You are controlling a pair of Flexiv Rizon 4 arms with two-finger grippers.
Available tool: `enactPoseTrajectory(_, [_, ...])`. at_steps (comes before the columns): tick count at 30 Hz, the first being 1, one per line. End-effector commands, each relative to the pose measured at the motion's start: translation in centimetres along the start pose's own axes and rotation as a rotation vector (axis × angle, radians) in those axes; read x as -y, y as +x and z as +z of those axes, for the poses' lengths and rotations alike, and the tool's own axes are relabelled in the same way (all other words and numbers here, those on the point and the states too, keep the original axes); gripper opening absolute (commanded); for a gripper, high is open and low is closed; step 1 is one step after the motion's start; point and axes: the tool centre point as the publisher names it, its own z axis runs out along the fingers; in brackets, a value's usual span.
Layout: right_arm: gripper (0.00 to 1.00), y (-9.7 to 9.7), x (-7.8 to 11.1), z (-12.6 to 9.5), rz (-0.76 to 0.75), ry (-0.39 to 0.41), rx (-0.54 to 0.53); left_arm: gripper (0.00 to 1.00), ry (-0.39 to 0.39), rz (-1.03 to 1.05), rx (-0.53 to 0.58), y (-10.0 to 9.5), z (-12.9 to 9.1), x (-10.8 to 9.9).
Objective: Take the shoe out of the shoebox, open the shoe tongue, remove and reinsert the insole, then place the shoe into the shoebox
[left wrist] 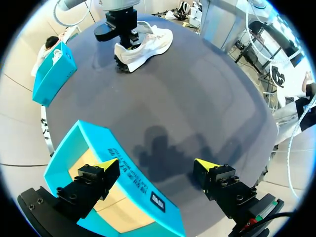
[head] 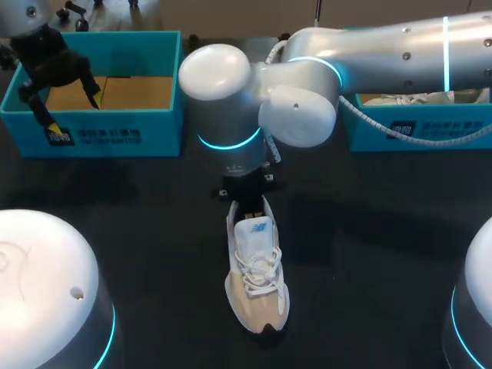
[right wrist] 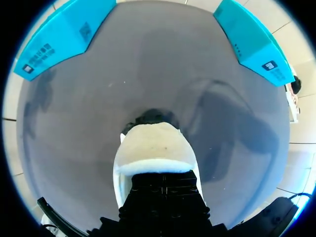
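Dark bench (head: 369,231), centre: your shoe (head: 257,277) looks light and soft; grip it at the firmer heel. Left gripper (left wrist: 158,168) hangs spread wide by the shoebox (left wrist: 98,143); right gripper (head: 247,192), shut at the shoe's heel.

Soft overhead light, faint shadows

Wht, maybe beige shoe (head: 257,286); teal shoebox (head: 115,132)

On my dark table (head: 369,231), at its far right edge, stands a teal box (head: 430,131) with a printed label on the wall that faces me, and a spare white shoe (head: 415,98) lies inside it, partly hidden.
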Motion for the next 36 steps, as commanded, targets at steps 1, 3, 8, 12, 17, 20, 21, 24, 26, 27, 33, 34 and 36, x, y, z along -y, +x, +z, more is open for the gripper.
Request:
enactPoseTrajectory(1, [0.00, 0.1, 0.7, -1.4, 0.001, -0.019, 0.034, 1.00, -0.002, 0.001, -0.001, 0.0, 0.0, 0.0])
enactPoseTrajectory(3, [0.00, 0.2, 0.8, -1.8, 0.001, -0.019, 0.054, 1.00, -0.002, 0.001, -0.001, 0.0, 0.0, 0.0])
enactPoseTrajectory(8, [0.00, 0.2, 0.8, -2.0, -0.001, -0.006, 0.103, 1.00, -0.002, 0.001, -0.001, 0.0, 0.0, 0.0])
enactPoseTrajectory(12, [0.00, 0.0, 0.7, -1.3, -0.002, 0.025, 0.142, 1.00, -0.002, 0.001, -0.001, 0.0, 0.0, 0.0])
enactPoseTrajectory(17, [0.00, -0.5, 0.5, -0.2, 0.007, 0.065, 0.185, 1.00, -0.002, 0.001, -0.001, 0.0, 0.0, 0.0])
enactPoseTrajectory(20, [0.00, -0.9, 0.5, 0.6, 0.015, 0.085, 0.189, 1.00, -0.002, 0.001, -0.001, 0.0, 0.0, 0.0])
enactPoseTrajectory(21, [0.00, -1.0, 0.6, 0.9, 0.019, 0.090, 0.185, 1.00, -0.002, 0.001, -0.001, 0.0, 0.0, 0.0])
enactPoseTrajectory(24, [0.00, -1.2, 0.8, 2.0, 0.025, 0.098, 0.151, 1.00, -0.002, 0.001, -0.001, 0.0, 0.0, 0.0])
enactPoseTrajectory(26, [0.00, -1.2, 1.0, 2.5, 0.023, 0.100, 0.137, 1.00, -0.002, 0.001, -0.001, 0.0, 0.0, 0.0])
enactPoseTrajectory(27, [0.00, -1.2, 1.0, 2.6, 0.023, 0.100, 0.133, 1.00, -0.002, 0.001, -0.001, 0.0, 0.0, 0.0])
enactPoseTrajectory(33, [0.00, -1.4, 1.3, 1.4, 0.022, 0.069, 0.126, 1.00, -0.002, 0.001, -0.001, 0.0, 0.0, 0.0])
enactPoseTrajectory(34, [0.00, -1.5, 1.3, 0.9, 0.021, 0.059, 0.128, 1.00, -0.002, 0.001, -0.001, 0.0, 0.0, 0.0])
enactPoseTrajectory(36, [0.00, -1.6, 1.3, 0.1, 0.022, 0.040, 0.126, 1.00, -0.002, 0.001, -0.001, 0.0, 0.0, 0.0])
